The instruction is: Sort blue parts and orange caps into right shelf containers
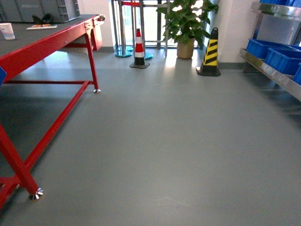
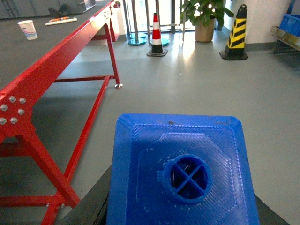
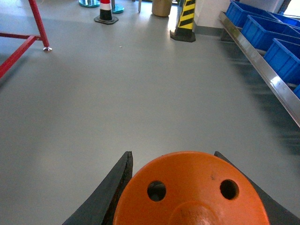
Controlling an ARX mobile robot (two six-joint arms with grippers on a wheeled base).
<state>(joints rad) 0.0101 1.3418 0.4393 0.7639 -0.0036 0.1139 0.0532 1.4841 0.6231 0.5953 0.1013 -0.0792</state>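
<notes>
In the left wrist view a blue part [image 2: 183, 173] with a round knob on top fills the lower frame, and my left gripper [image 2: 183, 211] is shut on it, its dark fingers [image 2: 91, 204] showing at both sides. My right gripper [image 3: 187, 192] is shut on an orange cap [image 3: 192, 187] with two small holes in its flat top, black fingers [image 3: 115, 187] pressed to its sides. The right shelf [image 1: 277, 77] runs along the right wall with blue containers [image 1: 282, 59] on it; its steel rail [image 3: 262, 65] and containers [image 3: 262, 30] also show in the right wrist view. Neither gripper appears in the head view.
A red-framed table [image 1: 42, 47] with a paper cup [image 1: 7, 30] stands on the left. At the back are a red-and-white cone [image 1: 139, 49], a yellow-and-black cone [image 1: 210, 54] and a potted plant [image 1: 188, 23]. Grey floor [image 1: 164, 141] lies between table and shelf.
</notes>
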